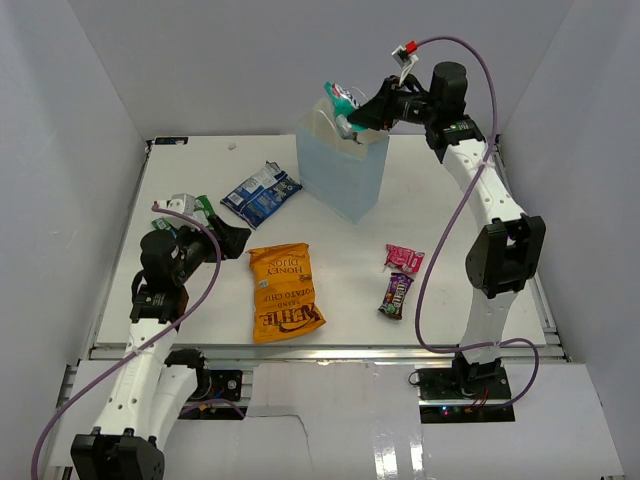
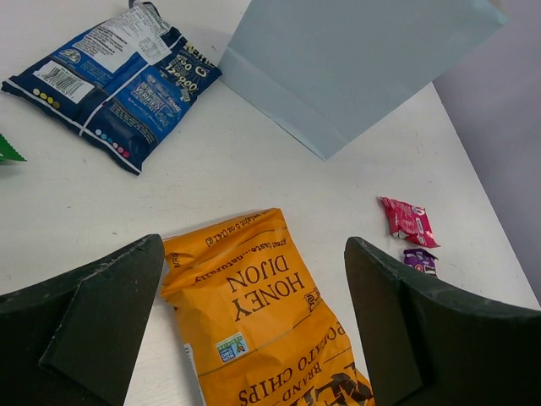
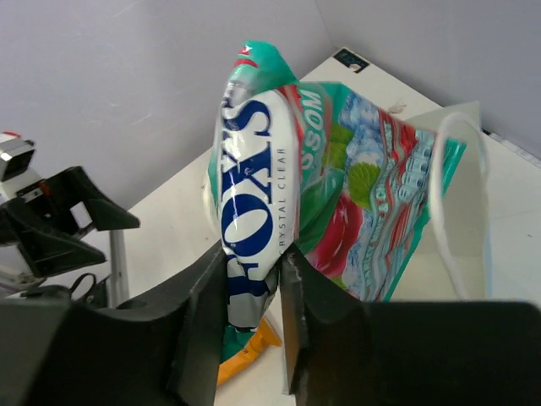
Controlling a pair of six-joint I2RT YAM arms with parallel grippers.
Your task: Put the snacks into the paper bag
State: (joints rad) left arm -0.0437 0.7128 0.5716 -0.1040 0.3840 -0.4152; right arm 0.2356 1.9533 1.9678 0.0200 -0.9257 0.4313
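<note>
My right gripper [image 1: 352, 122] is shut on the teal-green packet [image 1: 342, 98] and holds it just above the open top of the light blue paper bag [image 1: 345, 172]; the packet [image 3: 287, 178] fills the right wrist view, pinched between the fingers [image 3: 203, 313]. My left gripper [image 1: 236, 241] is open and empty, left of the orange chip bag [image 1: 284, 291], which lies between its fingers in the left wrist view [image 2: 262, 313]. The blue chip bag [image 1: 260, 193], green packet [image 1: 192, 206], pink packet [image 1: 404, 259] and dark brown candy pack [image 1: 396, 294] lie on the table.
White enclosure walls stand around the white table [image 1: 450, 220]. The paper bag's white cord handle [image 3: 461, 203] hangs beside the held packet. The bag's side shows in the left wrist view [image 2: 355, 59].
</note>
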